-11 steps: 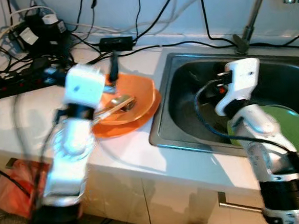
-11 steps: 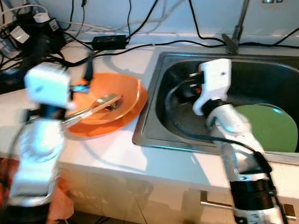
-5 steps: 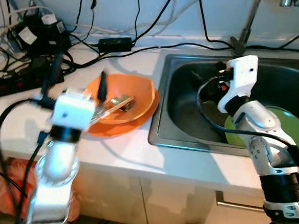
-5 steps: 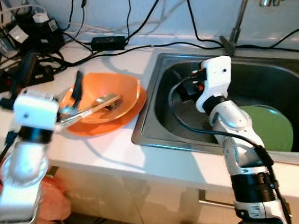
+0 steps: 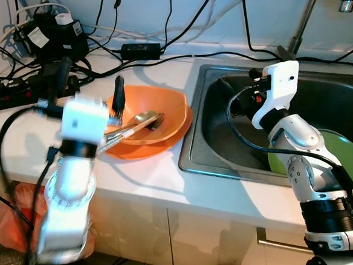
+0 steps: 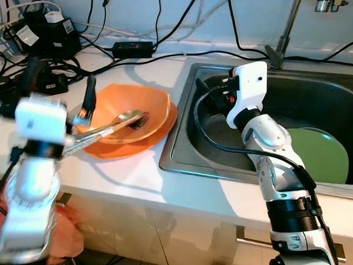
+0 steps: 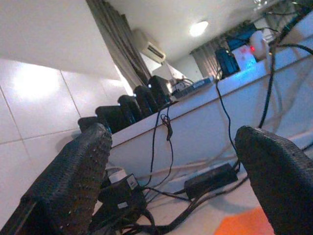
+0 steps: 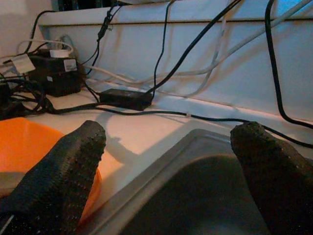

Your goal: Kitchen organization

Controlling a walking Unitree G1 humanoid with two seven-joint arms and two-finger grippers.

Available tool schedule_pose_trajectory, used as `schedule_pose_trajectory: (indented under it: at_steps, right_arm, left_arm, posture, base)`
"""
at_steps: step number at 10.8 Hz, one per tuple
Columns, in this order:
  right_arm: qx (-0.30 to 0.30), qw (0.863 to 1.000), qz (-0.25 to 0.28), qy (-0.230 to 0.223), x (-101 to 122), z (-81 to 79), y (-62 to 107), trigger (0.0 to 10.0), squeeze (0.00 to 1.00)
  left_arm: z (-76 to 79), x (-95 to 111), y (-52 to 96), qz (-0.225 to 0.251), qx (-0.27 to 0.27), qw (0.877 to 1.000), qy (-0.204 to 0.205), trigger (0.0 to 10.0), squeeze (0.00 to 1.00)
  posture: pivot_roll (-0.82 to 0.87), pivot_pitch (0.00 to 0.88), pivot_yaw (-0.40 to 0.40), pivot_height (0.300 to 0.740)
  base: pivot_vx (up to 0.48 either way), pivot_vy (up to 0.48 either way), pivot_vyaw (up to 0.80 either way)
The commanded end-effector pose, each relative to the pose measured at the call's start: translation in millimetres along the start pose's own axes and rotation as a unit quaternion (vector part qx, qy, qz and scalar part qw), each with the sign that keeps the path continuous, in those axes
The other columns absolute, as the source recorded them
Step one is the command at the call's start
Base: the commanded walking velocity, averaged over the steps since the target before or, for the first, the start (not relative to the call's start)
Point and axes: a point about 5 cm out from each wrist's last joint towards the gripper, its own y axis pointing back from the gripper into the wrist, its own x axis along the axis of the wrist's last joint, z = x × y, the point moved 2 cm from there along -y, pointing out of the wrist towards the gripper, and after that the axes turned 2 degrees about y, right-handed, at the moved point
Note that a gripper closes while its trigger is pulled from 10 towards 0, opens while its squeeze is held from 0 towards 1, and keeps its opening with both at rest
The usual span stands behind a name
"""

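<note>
Orange plastic bowl (image 5: 154,113), metal spoon (image 5: 140,119) inside, centre-left on white countertop (image 5: 19,134). Left gripper (image 7: 171,161) above bowl's left rim, fingers apart. Right gripper (image 8: 168,161) over steel sink (image 5: 226,147), fingers apart; green round plate (image 5: 347,151) lower right.

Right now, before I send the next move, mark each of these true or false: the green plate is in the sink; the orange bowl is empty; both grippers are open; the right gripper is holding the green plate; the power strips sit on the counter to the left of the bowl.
1. The green plate is in the sink. True.
2. The orange bowl is empty. False: a spoon and other utensils rest in it.
3. Both grippers are open. True: left gripper and right gripper each show spread fingers.
4. The right gripper holds the green plate. False: it holds nothing.
5. The power strips sit on the counter left of the bowl. True.
</note>
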Motion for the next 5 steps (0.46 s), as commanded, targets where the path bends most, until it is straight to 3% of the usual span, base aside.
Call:
schedule_pose_trajectory:
  at_steps: [1,3,5]
  right_arm:
    - [-0.003,1.000,0.007,0.001,2,0.1,-0.8,10.0,0.00]
    - [-0.011,1.000,0.022,-0.009,6,-1.2,-0.5,10.0,0.00]
    - [-0.008,1.000,0.026,0.000,7,-2.3,5.6,10.0,0.00]
  left_arm:
    - [-0.4,2,-6.9,0.000,0.005,1.000,0.012,10.0,0.00]
    - [4.5,12,-25.1,0.018,0.002,0.999,0.039,10.0,0.00]
    - [14.6,5,-26.9,0.001,-0.024,0.997,0.067,10.0,0.00]
  posture:
    - [0.13,0.000,0.015,0.740]
    - [0.13,0.000,0.032,0.740]
    - [0.11,0.000,0.048,0.740]
  base:
    - [0.000,0.000,0.00]
    - [0.000,0.000,0.00]
    - [0.000,0.000,0.00]
